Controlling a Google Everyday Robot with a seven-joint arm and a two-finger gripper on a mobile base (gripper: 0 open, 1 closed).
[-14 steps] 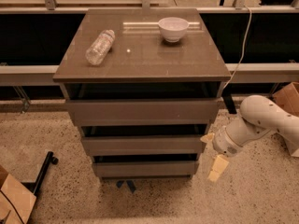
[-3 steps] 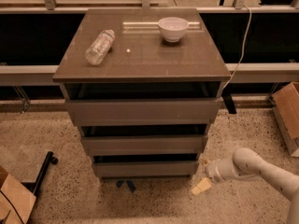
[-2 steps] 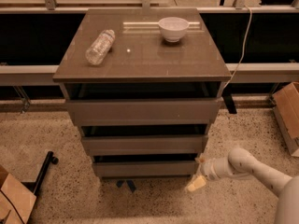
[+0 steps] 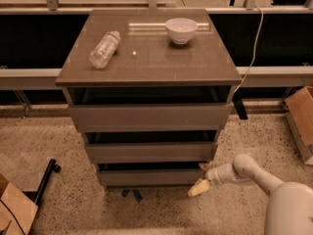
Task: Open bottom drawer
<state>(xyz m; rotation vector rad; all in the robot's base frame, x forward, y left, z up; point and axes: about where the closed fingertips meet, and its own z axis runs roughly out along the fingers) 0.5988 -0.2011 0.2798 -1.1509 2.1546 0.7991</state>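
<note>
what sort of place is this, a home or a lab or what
Likely a lab or test area, not a home: a lone drawer cabinet on speckled hard floor, cardboard boxes at the edges, a cable hanging behind. The robot's pincer sits low by the right end of the bottom drawer.

Cream pincer [image 4: 201,178] beside grey-brown bottom drawer [image 4: 149,177]

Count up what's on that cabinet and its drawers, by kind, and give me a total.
Drawers: 3, lowest being the bottom drawer
Plastic bottle: 1
White bowl: 1
Total: 5
The gripper is beside the bottom drawer's right end.
</note>
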